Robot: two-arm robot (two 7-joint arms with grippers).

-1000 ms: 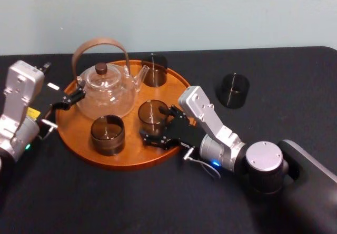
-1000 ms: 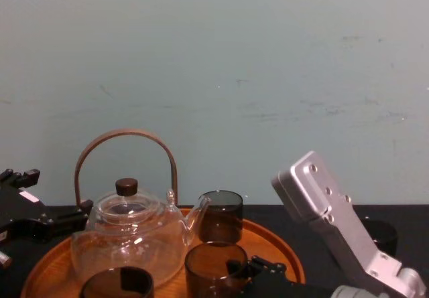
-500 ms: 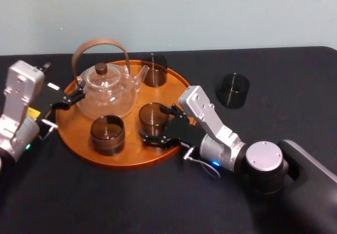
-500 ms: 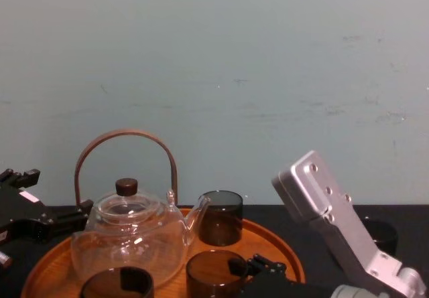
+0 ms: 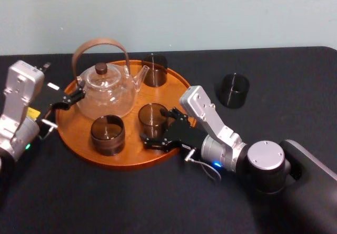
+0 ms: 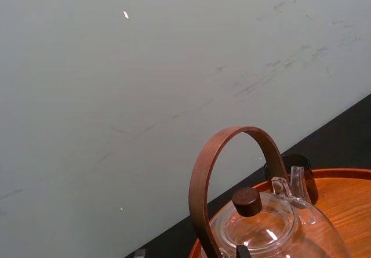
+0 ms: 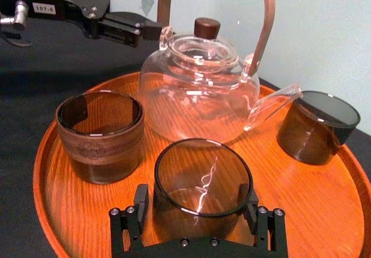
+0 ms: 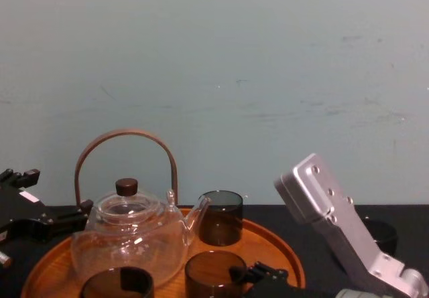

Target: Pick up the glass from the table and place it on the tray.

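Note:
On the round orange-brown tray (image 5: 131, 154), at its front right, stands a smoky glass (image 5: 152, 115). My right gripper (image 5: 158, 124) reaches in from the right and is open, one finger on each side of that glass (image 7: 203, 182), which rests on the tray's wood (image 7: 324, 200). Another dark glass (image 5: 233, 90) stands alone on the black table (image 5: 158, 202), to the right of the tray. My left gripper (image 5: 72, 99) hangs open over the tray's left rim, beside the glass teapot (image 5: 105, 89).
Two more dark glasses stand on the tray, one at the back (image 5: 154, 70) and one at the front left (image 5: 107, 134). The teapot's tall curved wooden handle (image 8: 124, 137) rises above them. A pale wall lies behind the table.
The glass between my right gripper's fingers has come down onto the tray. The fingers have spread slightly and drawn back a little. The left arm has stayed where it was.

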